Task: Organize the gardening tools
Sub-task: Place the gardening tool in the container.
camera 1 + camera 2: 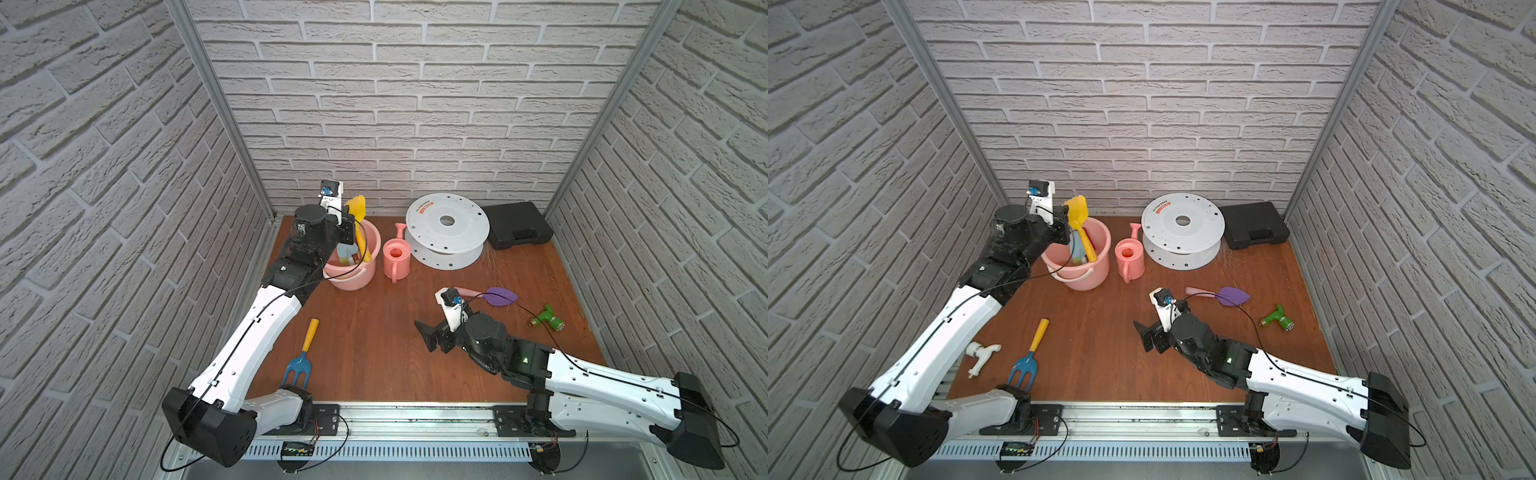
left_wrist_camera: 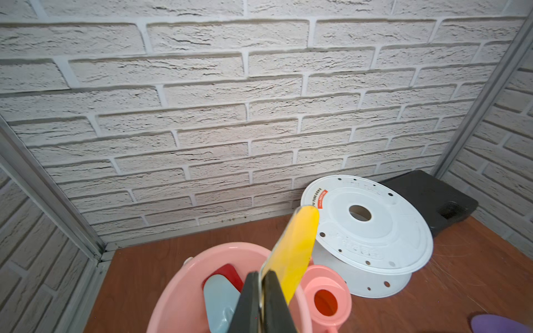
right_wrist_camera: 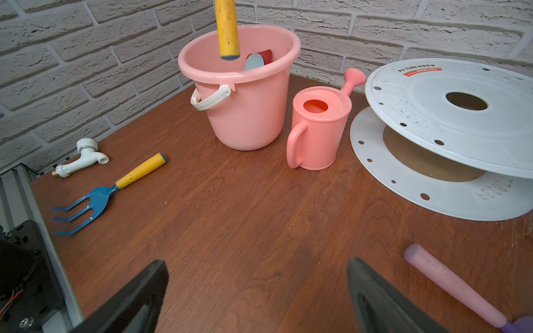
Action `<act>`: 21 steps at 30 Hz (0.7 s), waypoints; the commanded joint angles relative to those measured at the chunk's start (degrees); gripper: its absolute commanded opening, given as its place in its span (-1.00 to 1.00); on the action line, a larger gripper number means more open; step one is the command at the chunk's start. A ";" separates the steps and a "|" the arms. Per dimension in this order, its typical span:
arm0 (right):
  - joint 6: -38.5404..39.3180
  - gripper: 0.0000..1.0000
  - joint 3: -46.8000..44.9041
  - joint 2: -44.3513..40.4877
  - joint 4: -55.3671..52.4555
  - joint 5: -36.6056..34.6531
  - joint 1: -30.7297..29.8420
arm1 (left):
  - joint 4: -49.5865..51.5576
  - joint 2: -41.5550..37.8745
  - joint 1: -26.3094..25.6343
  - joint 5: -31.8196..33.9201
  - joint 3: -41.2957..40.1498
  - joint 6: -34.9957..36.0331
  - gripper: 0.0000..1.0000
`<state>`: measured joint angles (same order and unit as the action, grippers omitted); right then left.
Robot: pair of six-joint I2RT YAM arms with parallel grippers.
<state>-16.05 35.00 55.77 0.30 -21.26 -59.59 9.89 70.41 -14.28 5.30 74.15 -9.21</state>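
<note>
My left gripper (image 2: 261, 276) is shut on the blade of a yellow spade (image 1: 356, 206), which it holds blade-up over the pink bucket (image 1: 374, 245). The spade's handle (image 3: 226, 28) hangs down to the bucket's mouth. A pale teal trowel (image 2: 220, 297) and a red trowel (image 2: 227, 272) stand inside the bucket. A blue fork with a yellow handle (image 1: 297, 368) lies near the front left. A purple trowel with a pink handle (image 1: 500, 296) lies just behind my right gripper (image 3: 256, 268). That gripper is open and empty, low over the bare wood.
A pink watering can (image 1: 397, 253) stands right of the bucket. To the right of it are a white spool (image 1: 446, 232) and a black case (image 1: 517, 224). A green spray nozzle (image 1: 548, 318) lies at the right, and a white tap (image 1: 980, 353) lies under the left arm.
</note>
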 commanded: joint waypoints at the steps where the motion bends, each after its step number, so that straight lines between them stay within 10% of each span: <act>1: -0.69 1.00 -0.08 1.63 1.39 1.07 -0.44 | -1.24 2.95 4.28 -5.45 2.56 3.82 -1.00; 18: -0.23 1.00 1.73 8.99 2.08 1.55 -0.44 | -13.97 23.15 15.58 -31.57 -2.66 5.32 -1.00; 21: -0.21 1.00 1.73 9.36 2.18 1.45 -0.44 | -16.33 24.02 16.28 -32.63 -4.12 4.41 -0.59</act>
<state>-16.10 35.16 64.86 0.47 -19.40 -59.61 -0.34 94.89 0.80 -23.14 70.83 -4.19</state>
